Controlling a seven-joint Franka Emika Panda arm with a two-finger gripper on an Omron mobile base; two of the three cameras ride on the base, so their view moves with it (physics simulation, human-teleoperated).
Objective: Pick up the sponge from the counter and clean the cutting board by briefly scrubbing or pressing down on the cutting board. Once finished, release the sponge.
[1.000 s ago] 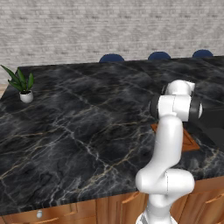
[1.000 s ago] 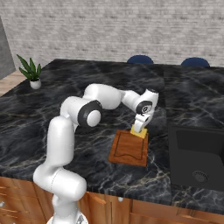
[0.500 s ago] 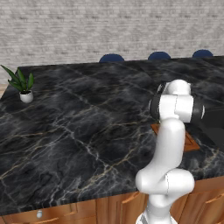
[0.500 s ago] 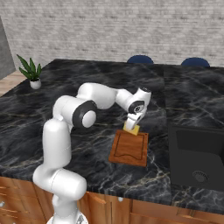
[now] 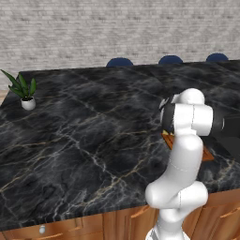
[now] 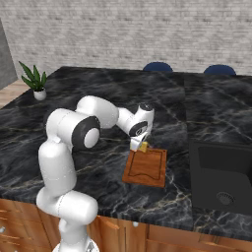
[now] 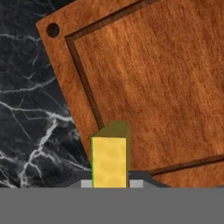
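Tightly, pincer [image 7: 109,183] grips sponge [image 7: 109,161] over cutting board [image 7: 162,83].

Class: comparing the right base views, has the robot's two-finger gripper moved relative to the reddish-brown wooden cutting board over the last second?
Yes. The gripper, shut on the sponge, has travelled from the cutting board's far right corner toward its far left corner.

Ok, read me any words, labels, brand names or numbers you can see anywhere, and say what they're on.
None: no readable text, label, number or sign. The board, the sponge in the hand, the counter and the plant pot are all unmarked.
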